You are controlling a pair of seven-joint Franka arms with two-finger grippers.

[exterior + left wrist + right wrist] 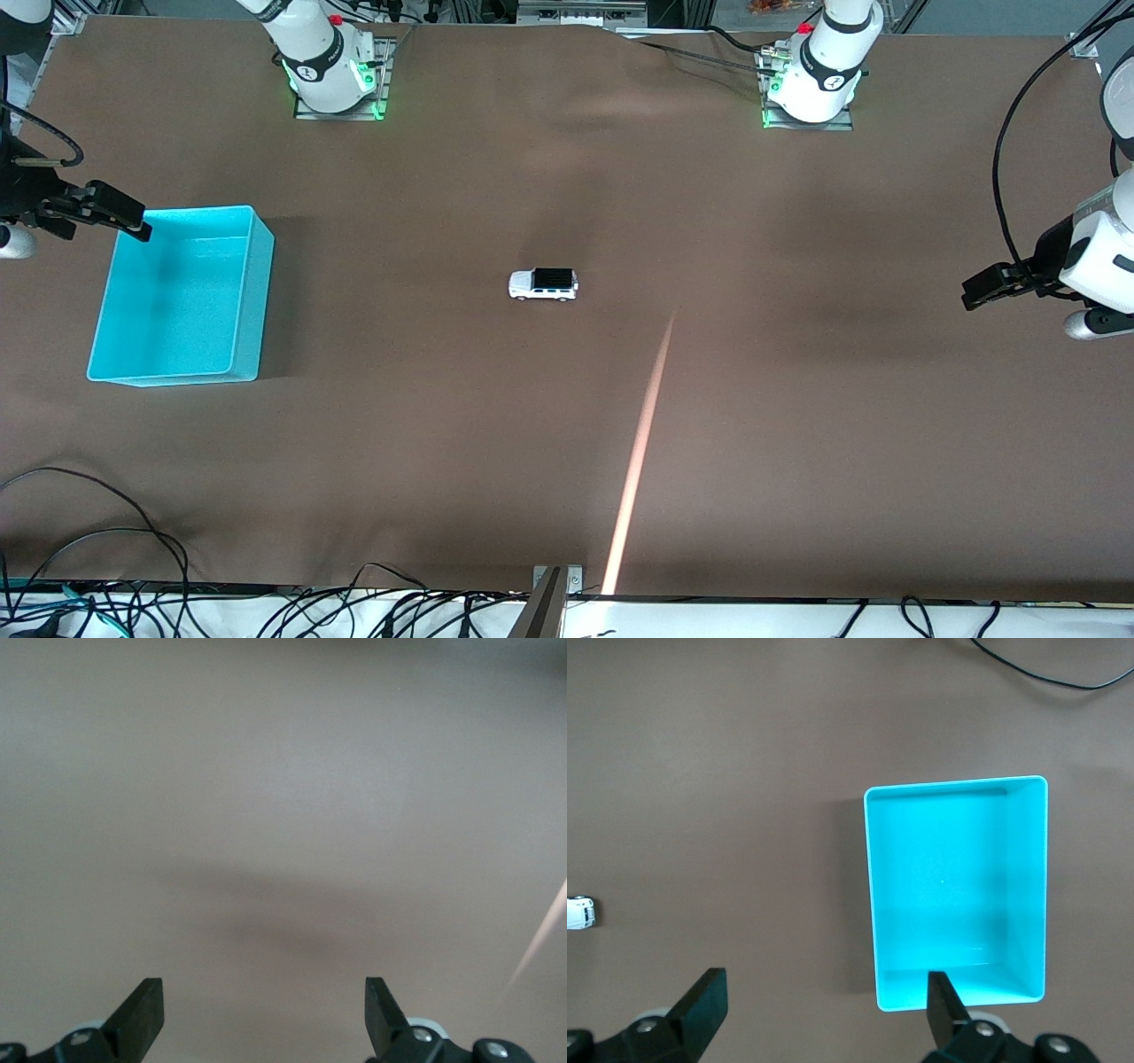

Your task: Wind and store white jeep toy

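Note:
The white jeep toy point(543, 284) stands on its wheels on the brown table near the middle, black roof up. It also shows at the edge of the right wrist view point(579, 912). The cyan bin point(232, 292) sits empty toward the right arm's end of the table and shows in the right wrist view point(1028, 895). My right gripper point(124, 221) point(826, 1001) hangs open and empty over the bin's corner. My left gripper point(983, 291) point(264, 1010) hangs open and empty over bare table at the left arm's end.
A pale streak of light point(640, 452) crosses the brown table cloth from the front edge toward the jeep. Cables point(106, 532) lie along the table's front edge at the right arm's end. The two arm bases point(332, 66) point(811, 75) stand along the back edge.

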